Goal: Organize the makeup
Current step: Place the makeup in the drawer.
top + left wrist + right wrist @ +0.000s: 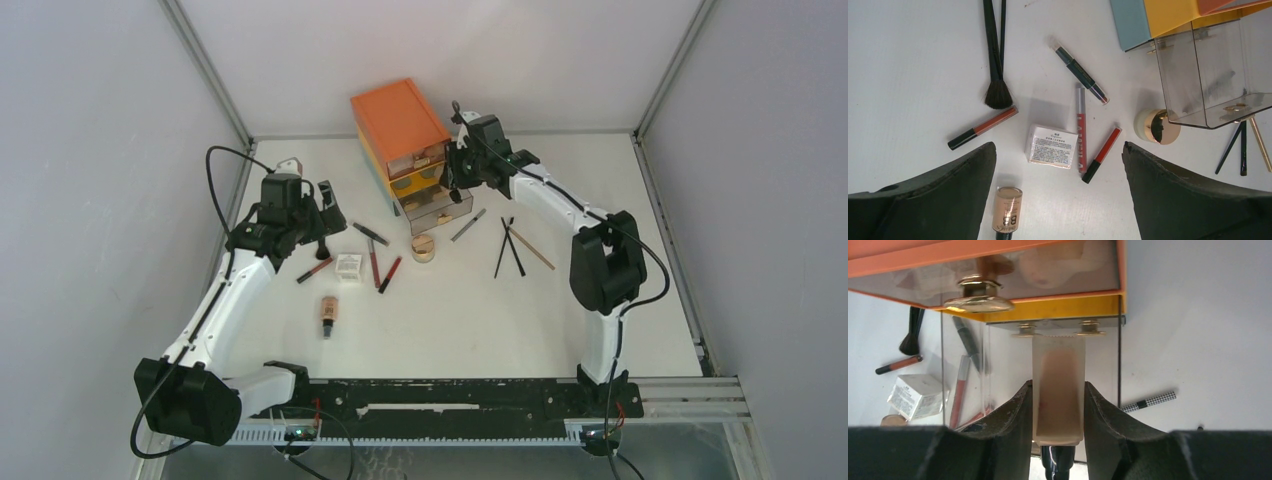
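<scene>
My right gripper (452, 190) (1058, 387) is shut on a beige foundation bottle (1058, 365) with a black cap, held over the open clear bottom drawer (437, 205) of the orange chest (398, 120). My left gripper (326, 215) (1059, 146) is open and empty above the table. Under it lie a small white box (1053, 146) (348, 266), a second beige bottle (1007, 209) (327, 313), red pencils (1079, 127) (1103, 154) (983, 127), a dark pencil (1079, 74), a black brush (995, 75) and a round gold-topped compact (1157, 126) (423, 248).
Thin black brushes and a tan one (515, 248) lie right of the chest, with a checkered pencil (468, 224) (1148, 402) beside the drawer. The chest's top drawer (998, 275) holds pale items. Enclosure walls stand left, right and behind.
</scene>
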